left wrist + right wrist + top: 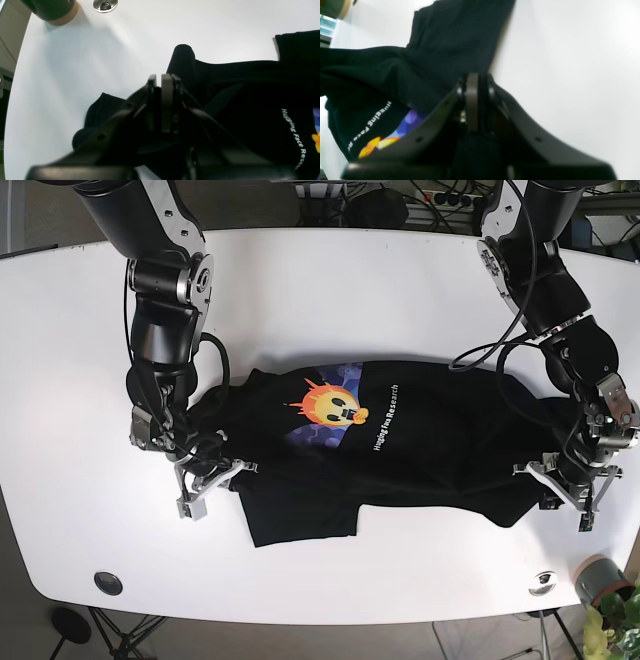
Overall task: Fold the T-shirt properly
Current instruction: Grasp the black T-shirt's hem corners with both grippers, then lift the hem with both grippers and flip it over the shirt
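Observation:
A black T-shirt (430, 450) with an orange flame-face print and white "Hugging Face Research" lettering lies sideways on the white table (330, 290), partly bunched at both ends. My left gripper (557, 485) is at the shirt's right end; in the left wrist view its jaws (162, 82) are shut on a fold of the black cloth (250, 100). My right gripper (212, 480) is at the shirt's left end; in the right wrist view it (472, 82) is shut on the cloth (445, 37), which hangs lifted from the table.
A metal grommet (543, 581) sits in the table near the front right edge and shows in the left wrist view (105, 5). A dark pot (598, 578) with a plant stands beside it. A black grommet (107, 582) is at the front left.

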